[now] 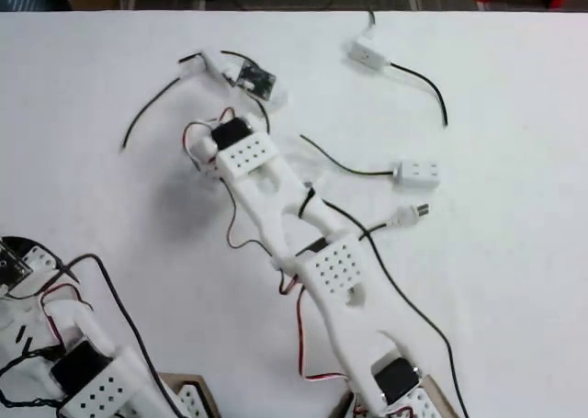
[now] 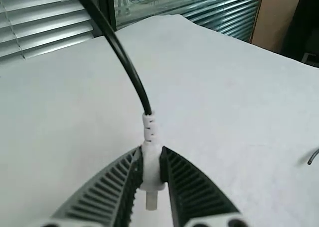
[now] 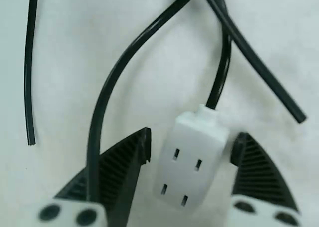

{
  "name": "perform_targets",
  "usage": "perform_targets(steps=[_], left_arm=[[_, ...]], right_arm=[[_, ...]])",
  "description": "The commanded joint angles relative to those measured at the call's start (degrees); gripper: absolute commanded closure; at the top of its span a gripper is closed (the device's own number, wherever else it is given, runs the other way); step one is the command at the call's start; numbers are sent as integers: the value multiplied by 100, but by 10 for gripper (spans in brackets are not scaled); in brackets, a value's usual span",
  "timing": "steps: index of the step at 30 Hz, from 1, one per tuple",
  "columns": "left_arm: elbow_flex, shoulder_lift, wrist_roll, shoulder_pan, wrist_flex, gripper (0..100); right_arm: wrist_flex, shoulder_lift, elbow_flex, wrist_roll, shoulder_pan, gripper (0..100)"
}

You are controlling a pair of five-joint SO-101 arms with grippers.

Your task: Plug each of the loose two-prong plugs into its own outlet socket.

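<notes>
Mating step, by my read: left gripper [image 2: 151, 162] pinches one two-prong plug [image 2: 150, 137] by its body, held clear of the table [image 2: 239, 87]. Right gripper [image 3: 193, 139] sits spread either side of an outlet socket [image 3: 187, 159] lying flat, slots up. Next probably needs right to clamp the socket, then left to line the prongs up with one slot pair.

I see white printed shells on the right arm [image 1: 266, 197] and left arm [image 1: 92, 381], with hole-dotted plates [image 1: 335, 264], black servos [image 1: 397, 378] and red and black wires [image 1: 300, 331]. The left gripper [image 2: 151, 151] and right gripper [image 3: 194, 134] have dark ribbed fingers [image 2: 112, 192] on white screw-holed bases [image 3: 259, 209].
</notes>
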Motion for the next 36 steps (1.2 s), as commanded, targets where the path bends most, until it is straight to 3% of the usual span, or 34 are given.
perform_targets(steps=[1, 17, 22, 25, 30, 36], left_arm=[[-18, -84, 0, -57, 105, 976], [-18, -84, 0, -57, 105, 976], [-18, -84, 0, -57, 114, 976], [-18, -84, 0, -57, 114, 976], [-18, -84, 0, -22, 202, 976], [-26, -84, 0, 295, 325, 976]], right_arm=[[40, -4, -202, -53, 75, 954], [936, -84, -914, -79, -1525, 964], [1156, -31, -897, -668, -1807, 954], [1191, -31, -809, -703, -1815, 873], [1490, -119, -905, -712, -1675, 635], [2202, -593, -1837, -308, -989, 608]])
